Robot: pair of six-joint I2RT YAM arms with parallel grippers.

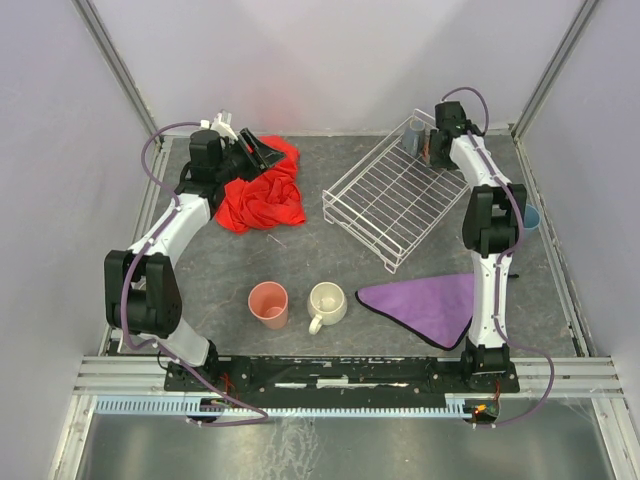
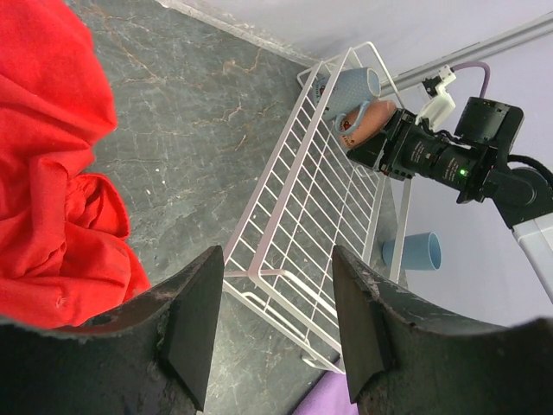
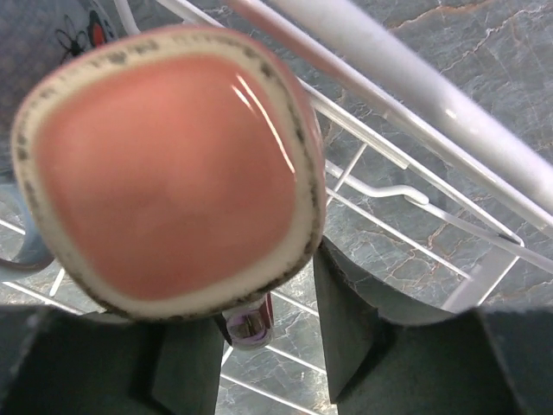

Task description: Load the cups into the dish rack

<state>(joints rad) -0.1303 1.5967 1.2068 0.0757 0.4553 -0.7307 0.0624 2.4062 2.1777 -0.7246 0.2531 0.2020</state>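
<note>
Cups stand in three places on the table [image 1: 300, 250]. Seen from above, a pink tumbler [image 1: 268, 303] and a cream mug [image 1: 327, 302] are upright just beside each other at about 6 o'clock, open ends up, the mug's handle pointing toward 7 o'clock. A light-blue cup [image 1: 531, 218] sits at 3 o'clock, outside the rack [image 1: 385, 200] and partly hidden behind the right arm (the left wrist view shows it standing upright). The rack lies at about 1 o'clock, turned at an angle to the table's edges. In its far corner, toward 12 o'clock, a grey-blue mug [image 1: 413, 132] is inside the wires. Just beside it is an orange mug [image 3: 168, 173] with a speckled cream rim, which fills most of the right wrist view.

The right gripper [image 3: 266, 333] is at that far corner, its fingers parted and the orange mug close against them; whether they press on it I cannot tell. The left gripper [image 2: 272, 328] is at 11 o'clock, at the far edge of a crumpled red cloth [image 1: 262, 190], its jaws well apart with nothing between them. A purple cloth [image 1: 425, 305] lies flat at 5 o'clock, near the right arm's base
</note>
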